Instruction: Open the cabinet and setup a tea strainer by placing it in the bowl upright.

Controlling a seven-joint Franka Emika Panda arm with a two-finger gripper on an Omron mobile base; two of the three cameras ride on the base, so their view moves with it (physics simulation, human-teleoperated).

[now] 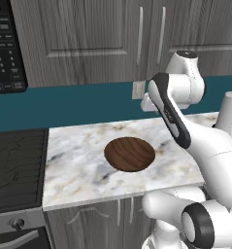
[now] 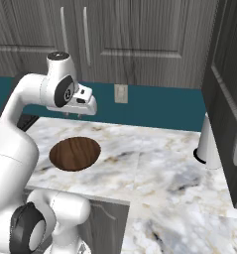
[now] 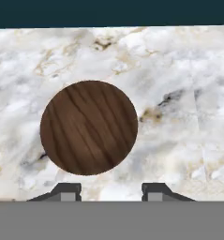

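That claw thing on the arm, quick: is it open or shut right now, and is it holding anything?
Gripper: open, jaws spread apart with nothing between them, hanging above the marble counter near the wooden bowl.

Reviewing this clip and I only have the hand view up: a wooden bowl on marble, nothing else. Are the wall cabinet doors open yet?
Observer: No. In the left base view both doors of the cabinet are shut, with the two bar handles side by side at the seam.
Operator: Where is the pincer relative to the bowl?
Observer: The pincer hangs above the middle of the counter, apart from the bowl, fingers spread and holding nothing.
Operator: Anything else on the counter?
Observer: A white upright roll-like object stands at the right end, beside a tall dark cabinet side.
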